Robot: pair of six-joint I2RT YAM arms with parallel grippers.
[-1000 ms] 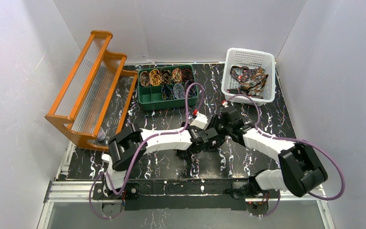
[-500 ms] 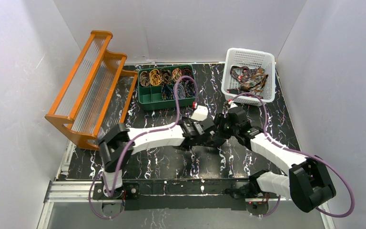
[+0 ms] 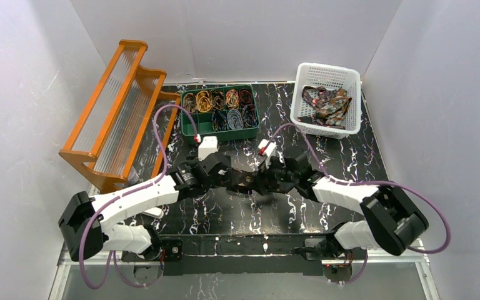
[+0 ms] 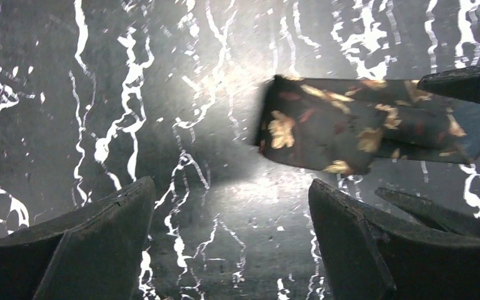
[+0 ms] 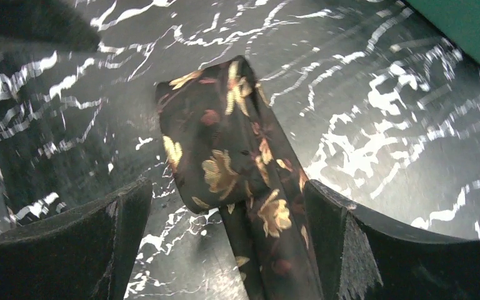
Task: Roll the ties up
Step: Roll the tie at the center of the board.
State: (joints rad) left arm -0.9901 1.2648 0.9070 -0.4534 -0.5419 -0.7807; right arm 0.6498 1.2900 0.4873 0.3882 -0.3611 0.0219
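Necktie of dark fabric with gold and red flower print (image 5: pixel 237 169): lying loose on black white-veined tabletop (image 3: pixel 362 162), mid-table, directly between the two grippers, pinched by neither. Showing a blunt, doubled-over end, the rest running back between the right fingers; not reading as a coil yet.

Left gripper (image 4: pixel 231 250): having swung wide open over the last second, now holding nothing, hanging well above bare table beside that blunt end.

Right gripper (image 5: pixel 231 250): likewise having gone from partly closed to fully spread, straddling the strip without clamping it.

Also noting the left arm's elbow having swung well out to the left.

Meaning, probably: letting go after laying out or folding the first turn, so rolling only just starting and needing a fresh grasp at the folded end.

Elsewhere: coiled ties (image 3: pixel 217 100) sitting in green compartment tray (image 3: pixel 195 128), limp ties (image 3: pixel 328 105) waiting in white plastic mesh basket (image 3: pixel 334 129), so plenty remaining.
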